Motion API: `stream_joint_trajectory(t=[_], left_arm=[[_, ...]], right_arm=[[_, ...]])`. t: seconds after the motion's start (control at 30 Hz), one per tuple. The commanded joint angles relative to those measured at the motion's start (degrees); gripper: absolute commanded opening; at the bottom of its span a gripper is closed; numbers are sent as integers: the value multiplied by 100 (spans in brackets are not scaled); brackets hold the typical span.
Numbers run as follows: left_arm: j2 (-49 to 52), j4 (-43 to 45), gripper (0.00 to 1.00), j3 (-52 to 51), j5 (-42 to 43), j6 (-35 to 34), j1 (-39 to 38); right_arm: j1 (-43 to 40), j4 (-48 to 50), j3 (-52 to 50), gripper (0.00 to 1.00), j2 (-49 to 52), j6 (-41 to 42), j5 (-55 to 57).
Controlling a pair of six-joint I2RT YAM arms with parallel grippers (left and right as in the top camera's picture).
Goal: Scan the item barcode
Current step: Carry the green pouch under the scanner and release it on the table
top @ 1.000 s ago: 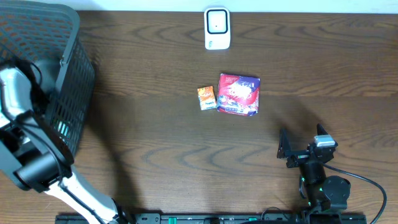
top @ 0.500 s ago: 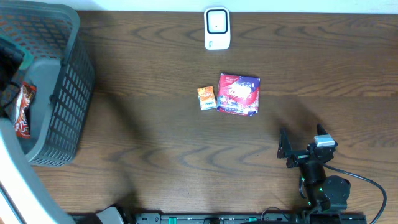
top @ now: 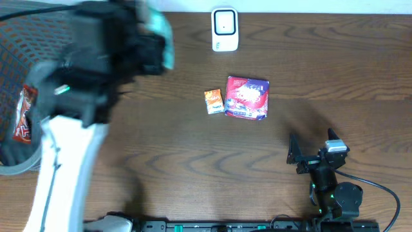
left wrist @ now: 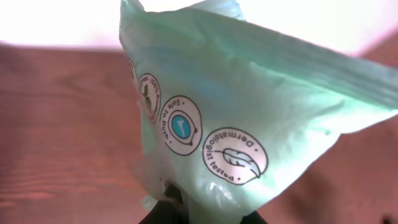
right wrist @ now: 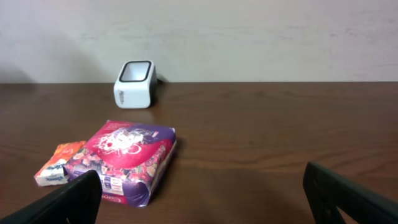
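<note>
L wrist cam: left gripper (left wrist: 177, 208) pinches mint-green plastic pouch (left wrist: 236, 118), round seals (left wrist: 233, 155) legible; overhead shows only blur at 10 o'clock. Right gripper (right wrist: 205, 198) gapes wide.

The dark grey mesh basket (top: 16, 38) is cut by the overhead view's left edge. The blurred white left arm (top: 71, 148) hides its right side. Right of the basket, the left end effector (top: 147, 48) and the mint-green plastic packet (top: 161, 35) smear together. In the wrist view the packet hides the fingertips.
</note>
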Motion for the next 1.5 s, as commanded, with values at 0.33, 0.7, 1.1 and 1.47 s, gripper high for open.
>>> stream_joint_trajectory(t=[0.33, 0.7, 1.1, 1.47], left_arm=[[2437, -149, 8, -83, -1687, -658, -1416], [3842, 94, 12, -83, -1945, -973, -1423], [3589, 142, 91, 103, -2546, -949, -1270], [2070, 210, 91, 232, -3141, -949, 337]], right_arm=[[-20, -9, -15, 99, -24, -42, -15], [-20, -9, -15, 99, -24, -42, -15], [-20, -9, -15, 99, -24, -42, -15], [-20, -9, -15, 99, -24, -42, -15]])
